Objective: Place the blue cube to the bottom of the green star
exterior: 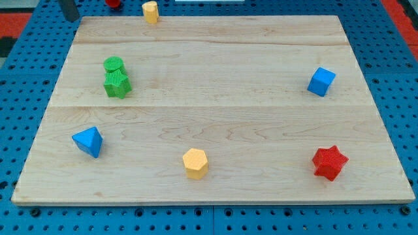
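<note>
Seven coloured blocks show around one pale wooden board [215, 72], which lies on a blue pegboard table [26, 78]. No tray, bowl or other container appears; every block sits loose on a flat surface.

Nearest the board's left edge, toward its bottom left corner, lies the blue pyramid-like block [88, 141], alone and well apart from the rest. Above it, in the upper left part of the board, stand two green pieces touching each other: a green cylinder [113, 64] on the side of the top edge and the green star [117, 84] directly below it. The wood between the green star and the bottom edge is bare. Right at the top edge, on the wood, sits a yellow block [151, 12], its shape roughly hexagonal. Another yellow hexagonal block [195, 163] rests near the bottom edge, a little left of its middle.

Toward the right edge, about halfway up, sits the blue cube [321, 81], far across the board from the green star and touching nothing. Below it, near the bottom right corner, is the red star [329, 162].

At the view's top left the dark rod and a red object are cut off by the frame, too little of the red one showing to identify. The rod's tip shows just beyond the board's top left corner, over the blue pegboard, left of the top yellow block; there are no fingers to report.
</note>
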Action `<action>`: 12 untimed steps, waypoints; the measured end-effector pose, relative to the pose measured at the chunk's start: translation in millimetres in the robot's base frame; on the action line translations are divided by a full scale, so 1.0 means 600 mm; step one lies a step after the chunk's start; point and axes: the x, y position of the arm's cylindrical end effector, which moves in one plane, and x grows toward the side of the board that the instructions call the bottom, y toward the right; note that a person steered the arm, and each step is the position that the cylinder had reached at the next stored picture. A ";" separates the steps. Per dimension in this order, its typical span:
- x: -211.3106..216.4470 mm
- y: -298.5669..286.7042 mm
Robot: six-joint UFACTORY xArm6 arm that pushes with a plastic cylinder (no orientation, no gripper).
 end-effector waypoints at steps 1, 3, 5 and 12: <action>0.062 0.091; 0.098 0.464; 0.165 0.783; 0.353 0.866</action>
